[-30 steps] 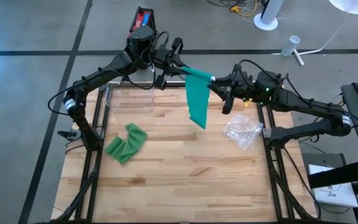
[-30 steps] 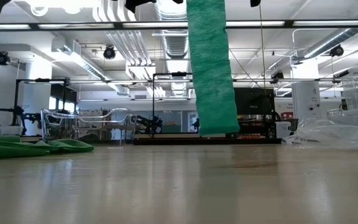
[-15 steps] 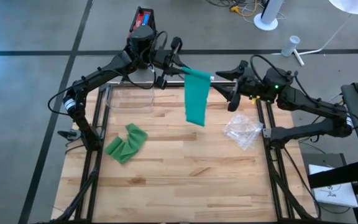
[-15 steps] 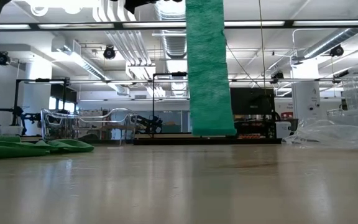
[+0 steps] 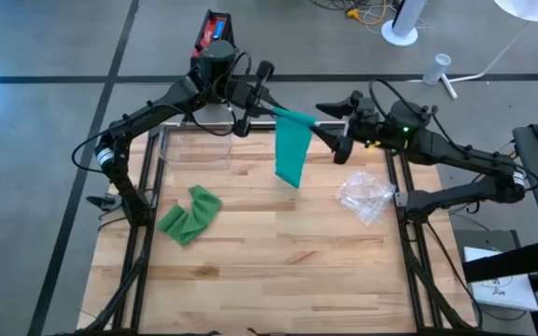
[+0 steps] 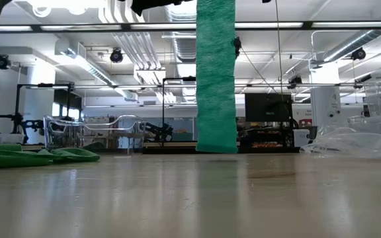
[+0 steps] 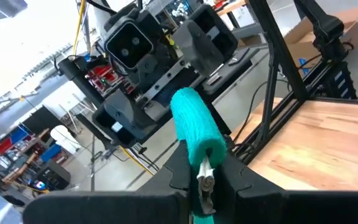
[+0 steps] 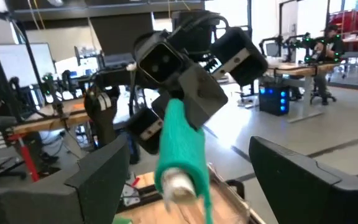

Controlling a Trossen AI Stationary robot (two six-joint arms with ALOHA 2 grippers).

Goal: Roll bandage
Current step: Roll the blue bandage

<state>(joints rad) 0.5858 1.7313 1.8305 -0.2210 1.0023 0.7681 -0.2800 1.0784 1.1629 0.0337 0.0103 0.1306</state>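
Observation:
A green bandage roll [image 5: 295, 117] hangs level above the table's far middle. Its loose strip [image 6: 215, 73] hangs straight down, and its lower end [image 6: 215, 147] is close to the table top; whether it touches, I cannot tell. My left gripper [image 5: 267, 110] is shut on the roll's left end. My right gripper [image 5: 336, 129] stands open at the roll's right end. Its fingers [image 8: 98, 177] are spread wide on either side of the roll's white core end [image 8: 176, 182] without touching it. A second green bandage [image 5: 190, 215] lies crumpled at the table's left. My left gripper pinches the roll's left end [image 7: 205, 157] between its two fingers. The fingers come level from the table's left and lie along the roll. The roll is lifted clear and sticks out past the fingertips, its strip hanging slack below.
A clear plastic container [image 5: 194, 149] stands at the far left of the table. A crumpled clear plastic bag [image 5: 362, 198] lies at the right. The wooden table top [image 5: 278, 271] is bare in the middle and along the near side.
My right gripper has opened and let go of the roll's right end, its fingers now spread wide beside it. My left gripper keeps the roll, which has shifted a little toward the table's left. The slanting strip has swung to hang straight, its lower end now lower.

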